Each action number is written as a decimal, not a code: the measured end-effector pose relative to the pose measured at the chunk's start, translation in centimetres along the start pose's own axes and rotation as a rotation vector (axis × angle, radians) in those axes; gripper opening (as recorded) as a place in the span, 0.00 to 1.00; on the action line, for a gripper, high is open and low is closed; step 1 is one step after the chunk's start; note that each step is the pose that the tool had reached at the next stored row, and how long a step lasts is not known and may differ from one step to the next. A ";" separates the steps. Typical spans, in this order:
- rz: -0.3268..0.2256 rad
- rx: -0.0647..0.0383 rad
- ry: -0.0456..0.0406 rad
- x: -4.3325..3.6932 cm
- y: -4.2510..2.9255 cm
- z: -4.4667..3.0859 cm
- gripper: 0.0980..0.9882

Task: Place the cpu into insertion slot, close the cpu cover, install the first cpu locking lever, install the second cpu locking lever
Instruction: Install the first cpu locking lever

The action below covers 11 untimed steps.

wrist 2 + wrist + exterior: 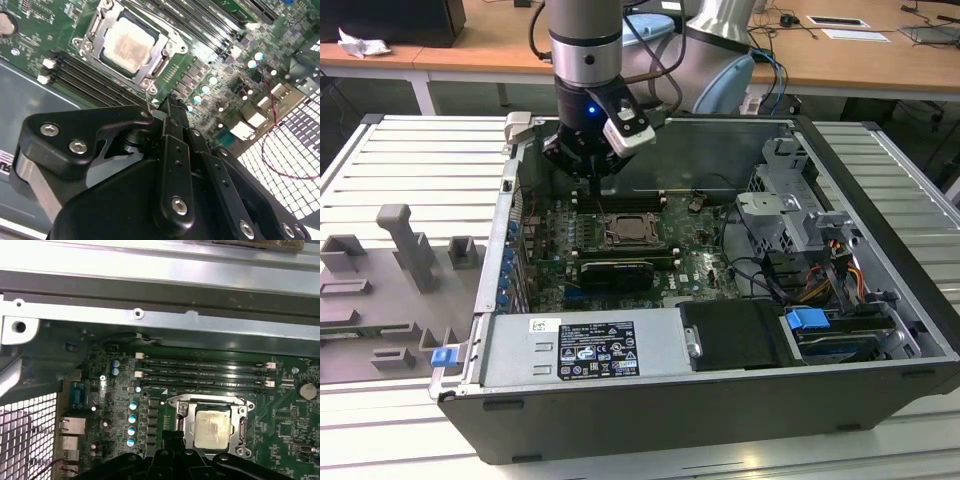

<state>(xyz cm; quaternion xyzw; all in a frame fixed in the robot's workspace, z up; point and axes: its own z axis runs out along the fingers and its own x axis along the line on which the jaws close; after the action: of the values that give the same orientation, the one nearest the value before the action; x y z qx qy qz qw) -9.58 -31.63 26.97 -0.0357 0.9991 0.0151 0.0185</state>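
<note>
So the end effector (pixel 172 102) has its fingers pressed together, hanging just above the green board (pixel 210 65) inside the open PC case (pixel 720 420). The cpu (pixel 127 42) is already sitting in the insertion slot (pixel 189 426), a little past the fingertips. The cpu cover (pixel 165 50) lies flat around it.

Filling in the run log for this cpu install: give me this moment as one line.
cpu: seated in place | cpu cover: down around it | claw: shut, poised close beside cpu cover
</note>
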 end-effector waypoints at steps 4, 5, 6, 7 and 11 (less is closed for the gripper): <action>0.000 0.000 0.0000 1.16 0.09 -0.03 0.01; 0.000 0.000 -0.0001 1.29 0.10 -0.03 0.01; 0.000 -0.001 -0.0001 1.33 0.10 -0.03 0.01; 0.000 -0.001 -0.0001 1.34 0.17 -0.02 0.01; 0.000 -0.001 -0.0001 1.33 0.97 0.64 0.01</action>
<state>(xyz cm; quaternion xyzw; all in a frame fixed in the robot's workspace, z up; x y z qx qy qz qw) -10.96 -30.73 26.32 -0.0357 0.9991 0.0155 0.0185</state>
